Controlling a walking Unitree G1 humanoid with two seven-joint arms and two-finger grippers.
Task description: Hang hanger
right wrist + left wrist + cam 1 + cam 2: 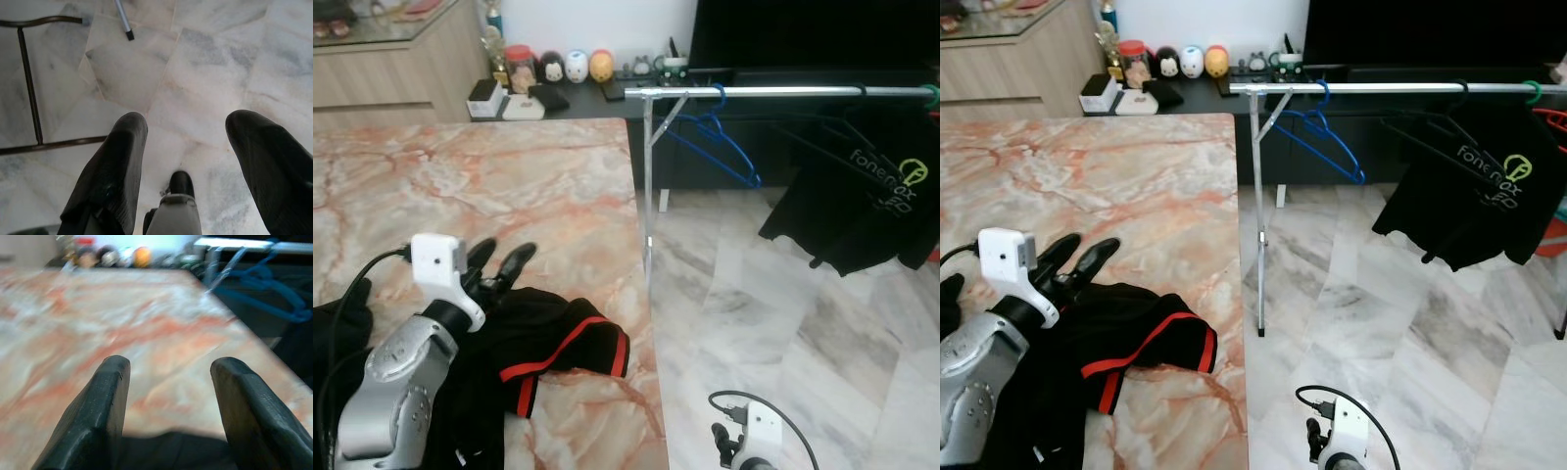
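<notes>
While the left gripper (499, 262) is hovering over the marbled desk (509, 186), its fingers are standing apart with nothing between them, their tips well above the black garment with red trim (563, 348) that is lying near the desk's right edge. Beyond that edge a silver clothes rail (773, 92) is standing on the marble floor (783, 333), well apart from the desk's garment; a blue hanger (720, 137) is hanging from the rail close to its left post, and a black printed T-shirt (867, 196) is hanging further along the rail to the right. The right arm is hanging idle low beside the desk.

In the right eye view the same layout is showing, with small jars and figurines (1185, 62) sitting on a dark shelf behind the desk's far edge.

In the left wrist view the two fingers (100, 416) are spreading wide over the desk, dark cloth lying well under them, the blue hanger blurred past the desk's corner.

In the right wrist view the right gripper (188, 147) is pointing at the floor, its fingers parted and empty.
</notes>
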